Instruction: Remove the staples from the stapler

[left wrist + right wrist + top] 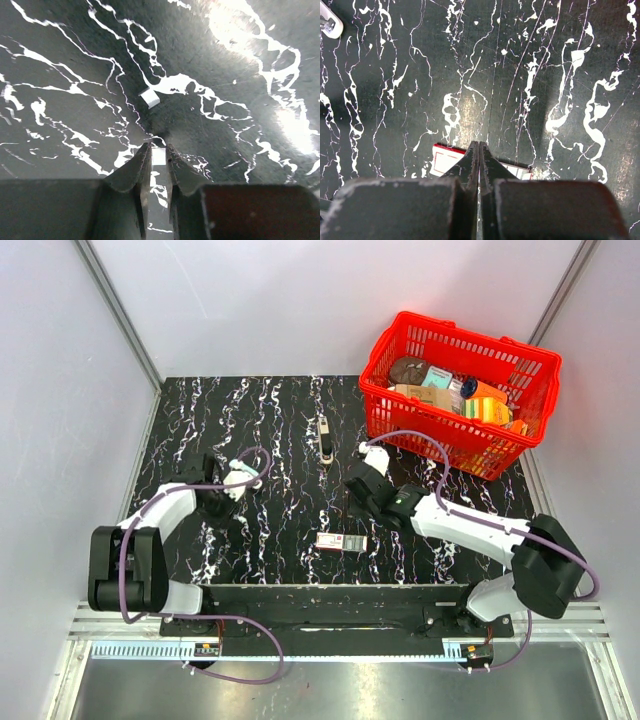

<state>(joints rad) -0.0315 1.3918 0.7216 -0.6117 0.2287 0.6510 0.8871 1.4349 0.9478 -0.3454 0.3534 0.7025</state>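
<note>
On the black, white-veined marble-look tabletop (pixel 200 420), we see the slim cream-and-dark stapler (pixel 325 440) lying unheld toward the far middle, well apart from both arms. At this size we cannot tell whether its magazine is open or any staples remain inside. The left gripper (pixel 158 147) is drawn to a narrow slit and appears to pinch a small pale strip (pixel 158 156) at its very tips, most likely a run of staples, though the white veining beneath makes us cautious. A small white fragment (pixel 149 97) lies loose on the table just beyond it. The right gripper (pixel 479 145) is pressed fully together and empty, hovering over a red-and-white cardboard box (pixel 445 161). The red plastic basket (pixel 400 335) of groceries sits at the far right. We judge the main danger to be the thin strip slipping or snapping, since only the fingertips hold it. A dropped piece would be hard to find against the marbling. Nothing steadies the stapler either, so a one-handed pull on it could make it slide.
</note>
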